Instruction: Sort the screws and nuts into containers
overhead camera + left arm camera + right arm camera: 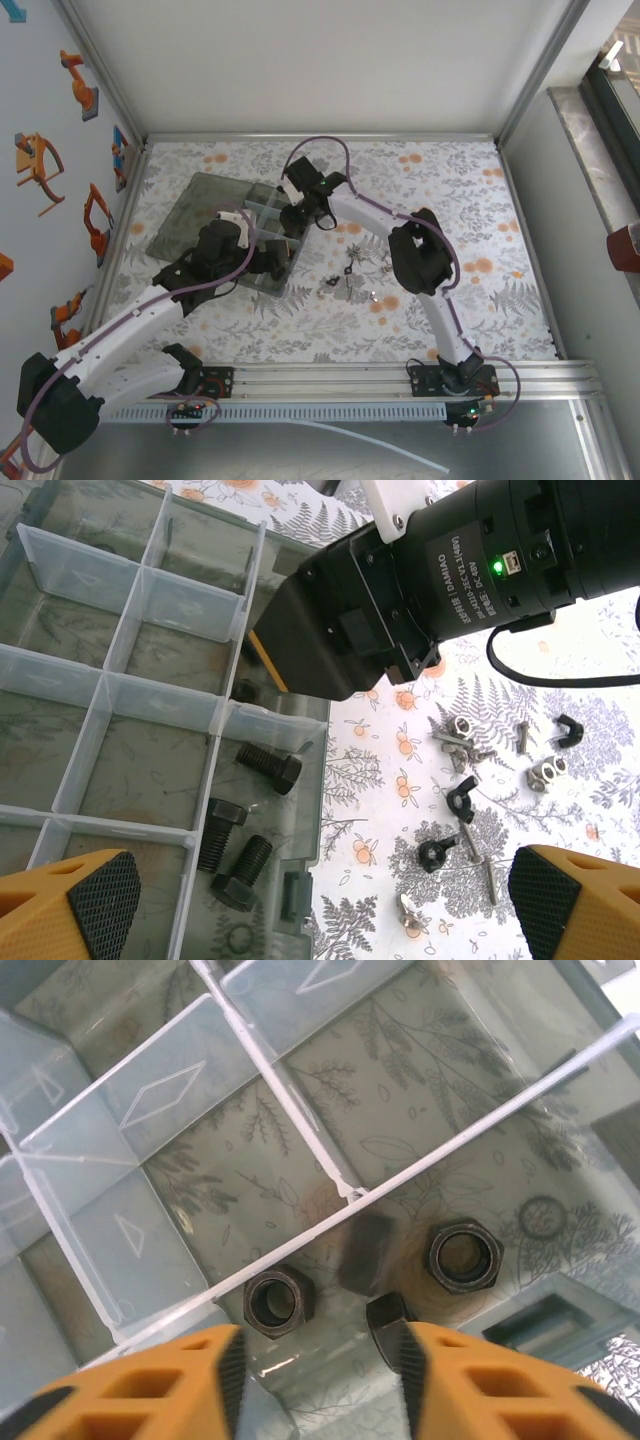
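hovering right gripper (318,1360) above boxed nuts (465,1256)

**UNRESOLVED AND OBSCURED ITEMS**

Right wrist view: a dark piece (365,1250) between the left nut (280,1300) and the right nut (465,1257) is blurred; its type cannot be told. A third nut (386,1320) is partly hidden behind a finger (500,1380) of the right hand (320,1370), and both fingers are cut off by the lower edge. Left wrist view: the right arm (480,570) covers a corner of the box (85,570). Overhead view: the loose parts (345,280) on the counter (450,210) are too small to tell screws from nuts.
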